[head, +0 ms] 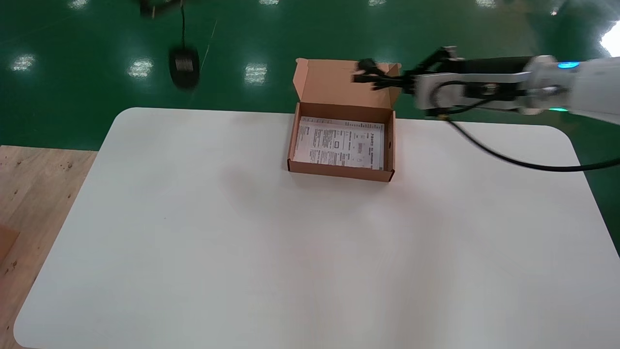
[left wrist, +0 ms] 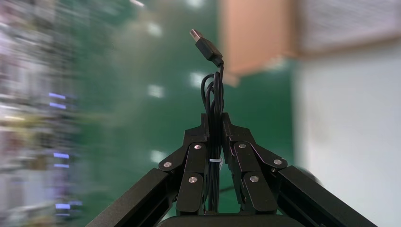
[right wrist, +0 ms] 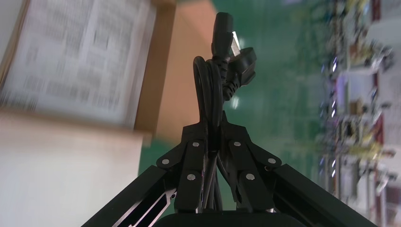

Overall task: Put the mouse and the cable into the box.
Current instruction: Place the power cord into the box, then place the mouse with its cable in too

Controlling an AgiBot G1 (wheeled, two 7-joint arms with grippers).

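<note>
Top middle: the right gripper (head: 387,81) pinches the cable (head: 366,72) over the box (head: 339,172). Top left: the left gripper (head: 156,7) pinches the cord (left wrist: 213,90) of the hanging mouse (head: 184,65).

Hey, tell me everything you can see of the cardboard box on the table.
The box is shallow, rectangular, plain brown cardboard, open, its lid standing upright along the far side. A printed paper sheet lies flat inside, covering the floor. It sits on the white table near the far edge. The right hand, gripping a bundled black cable, hovers by the lid's upper right corner; whether they touch cannot be told.
</note>
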